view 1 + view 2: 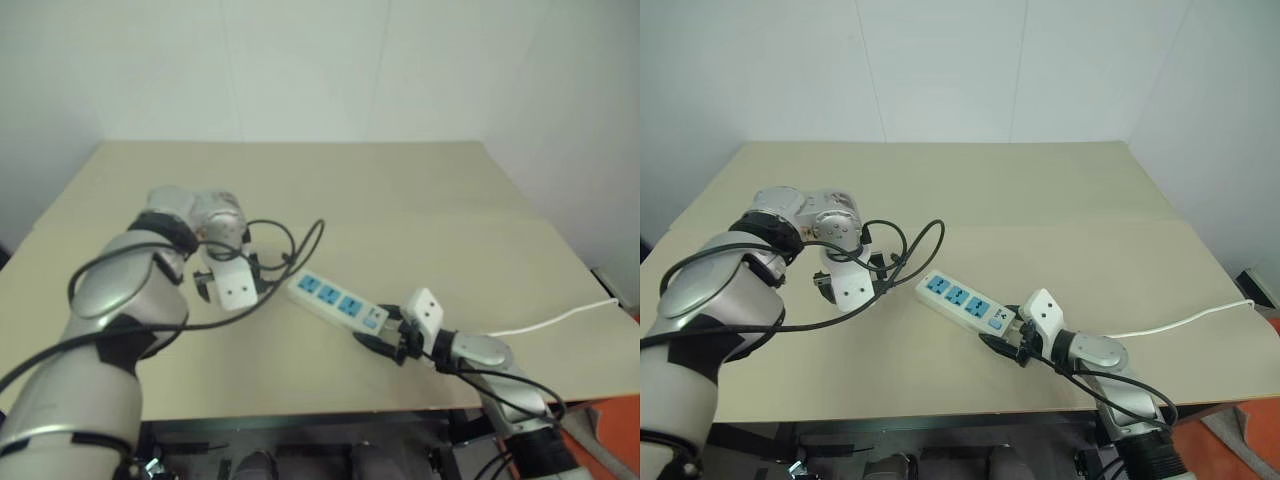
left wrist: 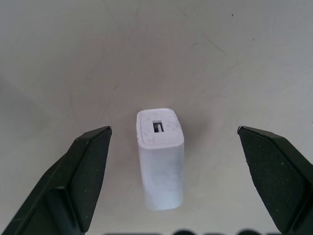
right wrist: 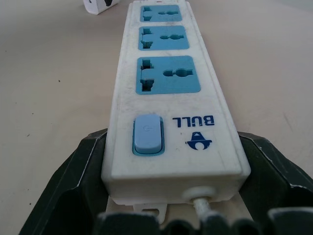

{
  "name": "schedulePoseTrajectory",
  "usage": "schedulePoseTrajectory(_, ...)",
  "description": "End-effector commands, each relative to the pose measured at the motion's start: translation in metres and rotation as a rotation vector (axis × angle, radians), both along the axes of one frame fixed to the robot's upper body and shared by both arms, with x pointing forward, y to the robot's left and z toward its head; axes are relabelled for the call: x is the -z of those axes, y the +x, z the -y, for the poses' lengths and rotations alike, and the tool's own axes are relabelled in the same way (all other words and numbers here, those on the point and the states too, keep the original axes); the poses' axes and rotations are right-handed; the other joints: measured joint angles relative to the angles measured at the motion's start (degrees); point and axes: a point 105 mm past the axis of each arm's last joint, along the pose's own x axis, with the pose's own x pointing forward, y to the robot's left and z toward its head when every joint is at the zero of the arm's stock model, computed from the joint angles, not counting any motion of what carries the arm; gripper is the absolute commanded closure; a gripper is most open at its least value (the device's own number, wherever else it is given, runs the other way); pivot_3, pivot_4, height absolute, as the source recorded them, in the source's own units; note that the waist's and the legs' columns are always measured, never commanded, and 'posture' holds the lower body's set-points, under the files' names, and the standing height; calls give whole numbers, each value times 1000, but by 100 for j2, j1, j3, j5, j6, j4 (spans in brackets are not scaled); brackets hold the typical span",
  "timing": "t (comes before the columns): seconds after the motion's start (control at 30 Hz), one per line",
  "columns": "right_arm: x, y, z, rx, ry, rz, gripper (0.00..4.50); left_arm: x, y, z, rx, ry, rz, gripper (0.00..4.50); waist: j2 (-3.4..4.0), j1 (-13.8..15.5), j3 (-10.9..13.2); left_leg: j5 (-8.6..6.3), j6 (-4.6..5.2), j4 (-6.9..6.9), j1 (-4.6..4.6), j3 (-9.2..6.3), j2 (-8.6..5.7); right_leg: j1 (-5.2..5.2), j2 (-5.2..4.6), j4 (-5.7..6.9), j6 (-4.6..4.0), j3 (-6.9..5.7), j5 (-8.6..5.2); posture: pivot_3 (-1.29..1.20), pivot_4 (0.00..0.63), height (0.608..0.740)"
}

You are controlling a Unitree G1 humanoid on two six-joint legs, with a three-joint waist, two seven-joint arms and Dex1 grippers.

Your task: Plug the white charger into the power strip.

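Lying between open left gripper (image 2: 173, 134) fingers, white charger (image 2: 160, 157), untouched

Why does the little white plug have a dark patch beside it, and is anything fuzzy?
Left wrist view: the white charger stands on the table and casts a soft shadow beside it; the left gripper fingertips look sharp. Right wrist view: the power strip is crisp near its switch, fuzzier at the far sockets. Head views: even light, no glare.

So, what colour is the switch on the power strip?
Light blue: the switch on the white power strip shows best in the right wrist view.
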Motion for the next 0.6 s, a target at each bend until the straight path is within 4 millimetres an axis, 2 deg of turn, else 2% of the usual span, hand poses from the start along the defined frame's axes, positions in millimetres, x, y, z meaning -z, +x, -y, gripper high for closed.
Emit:
schedulePoseTrajectory(0.03, 18, -8, -4, -11, -19, -78, 1068, -1, 1, 2, 19, -11, 12, 0, 0, 1, 0, 0, 0, 0, 0, 0, 0, 0, 0, 0, 0, 0, 0, 0, 150, 740)
schedulePoseTrajectory(0.2, 20, -9, -3, -9, -26, -79, 1068, 2, 1, 1, 18, 9, 6, 0, 0, 1, 0, 0, 0, 0, 0, -1, 0, 0, 0, 0, 0, -1, 0, 0, 150, 740)
schedulePoseTrajectory(0.3, 21, -9, -3, -7, -28, -82, 1068, 5, 0, 3, 19, -7, 1, 561, -1, 1, -1, 0, 0, 0, 0, -1, 0, 1, 0, 0, 0, -1, 0, 0, 150, 740)
schedulePoseTrajectory(0.6, 19, -9, -2, -1, -21, -83, 1068, 8, 2, -1, 6, 23, 9, 3409, -5, 1, -3, 0, 0, 0, 0, -2, 0, 2, 0, 1, 0, -1, 0, 0, 150, 740)
